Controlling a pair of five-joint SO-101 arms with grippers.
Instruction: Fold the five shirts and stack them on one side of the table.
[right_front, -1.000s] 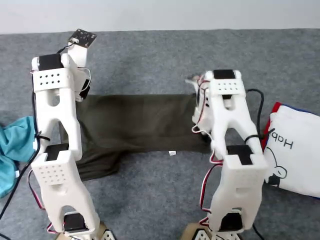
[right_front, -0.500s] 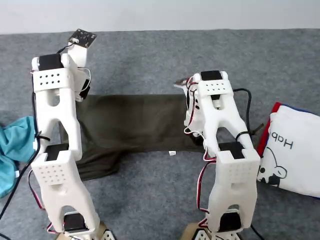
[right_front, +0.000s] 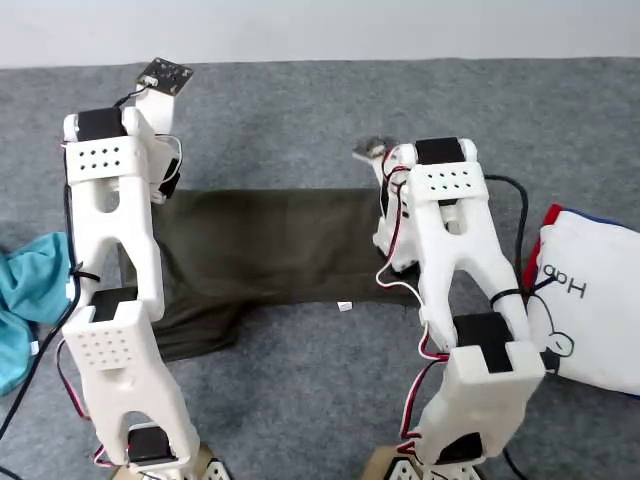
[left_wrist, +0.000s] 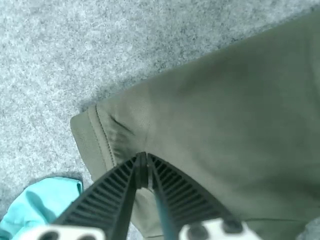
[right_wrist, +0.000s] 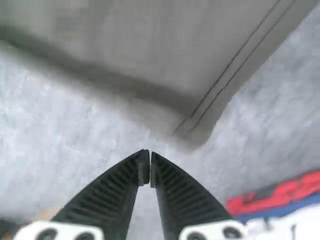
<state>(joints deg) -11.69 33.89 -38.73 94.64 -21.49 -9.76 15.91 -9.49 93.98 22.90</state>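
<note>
High view, surface: a grey, felt-like table cover (right_front: 300, 110) runs from edge to edge, and a pale wall (right_front: 320, 30) borders its far side.
High view, task shirt: the olive shirt (right_front: 270, 245) lies flat across the middle between the two arms. One sleeve is spread toward the near left, and a small white tag (right_front: 345, 306) sits at the near edge of the shirt's body.
High view, other shirts: a teal shirt (right_front: 30, 290) is crumpled at the left edge. A folded white shirt (right_front: 590, 300) with red and blue trim lies at the right edge, apart from the olive one.
High view, arms: the left arm (right_front: 110, 230) stands over the olive shirt's left end, the right arm (right_front: 455, 230) over its right end.
High view, open room: bare cover lies beyond the olive shirt up to the wall, and in front of it between the arm bases.
Left wrist view, gripper: the left gripper (left_wrist: 144, 167) has its fingers pressed together, tips over the olive cloth just inside the sleeve hem (left_wrist: 92, 137). Whether any cloth is caught between them cannot be told.
Left wrist view, edges: the stitched hem meets bare grey cover, and the teal shirt lies near it, apart.
Right wrist view, gripper: the right gripper (right_wrist: 146, 167) has its fingers pressed together, tips meeting over bare cover just beside the olive shirt's hemmed corner (right_wrist: 200, 125).
Right wrist view, edges: the white shirt's red and blue edge lies farther off, with a strip of bare cover between it and the olive shirt.
</note>
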